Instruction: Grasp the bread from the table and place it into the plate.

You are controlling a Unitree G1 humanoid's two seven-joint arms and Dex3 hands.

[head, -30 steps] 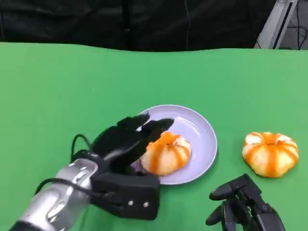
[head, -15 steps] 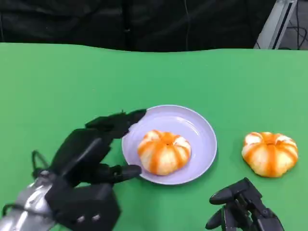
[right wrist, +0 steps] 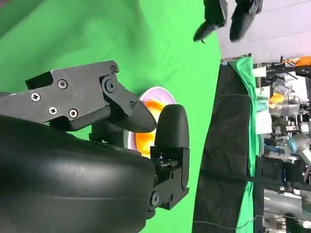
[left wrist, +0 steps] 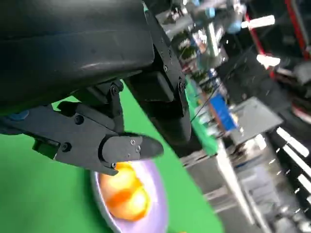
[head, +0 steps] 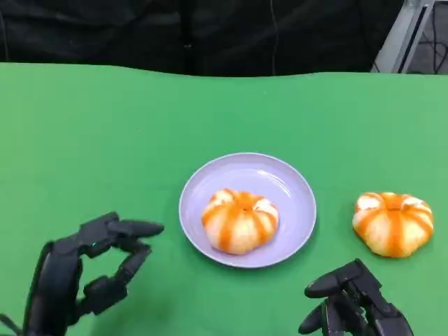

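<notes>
Table [head: 91,133]: green cloth is covering it, with dark drapes hanging behind.
Plate [head: 290,183]: lilac, sitting mid-table and carrying one bread [head: 240,220].
Second bread [head: 393,223]: lying on the cloth, well apart from the plate on its right.
Left hand [head: 84,273]: hovering empty near the plate, fingers partly open.
Right hand [head: 353,301]: seemingly empty and loosely curled, though partly cropped; it is staying nearly still in front of the second bread, fingers mostly closed.

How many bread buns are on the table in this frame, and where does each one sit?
2. One bread bun lies in the purple plate at the table's middle; the other bread bun sits on the green table to the plate's right, apart from it.
</notes>
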